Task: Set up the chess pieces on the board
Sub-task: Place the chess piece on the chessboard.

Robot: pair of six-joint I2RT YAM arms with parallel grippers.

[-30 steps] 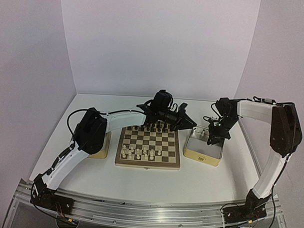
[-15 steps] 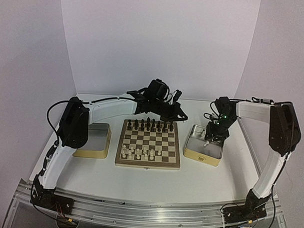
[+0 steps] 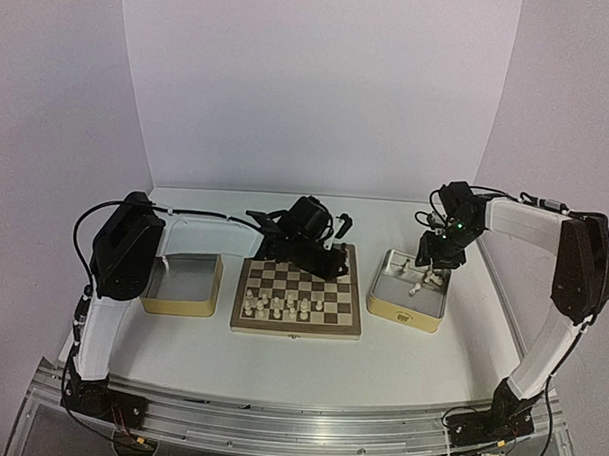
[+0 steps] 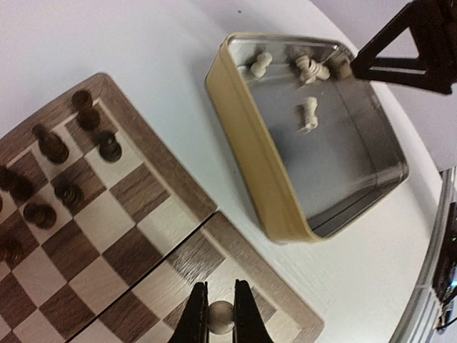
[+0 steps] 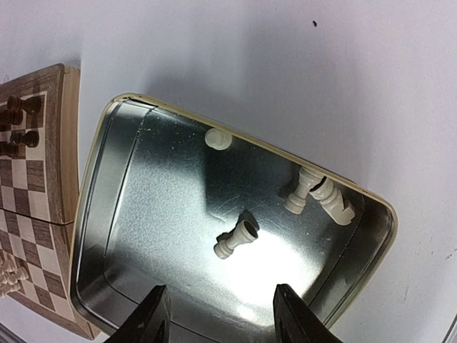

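The white table (image 3: 300, 368) carries the board (image 3: 327, 289) at its middle. One yellow-sided tin (image 3: 182, 284) lies toward the table's left edge, a second tin (image 3: 407, 302) toward its right edge.

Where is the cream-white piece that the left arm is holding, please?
Left wrist view: the cream-white piece is pinched in the left gripper's jaws, above the board near its right rim, beside the right tin.

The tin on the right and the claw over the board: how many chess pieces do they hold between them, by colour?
Cream pieces lying in the tin: 4
Cream piece pinched in the left gripper: 1
Total: 5, all cream.
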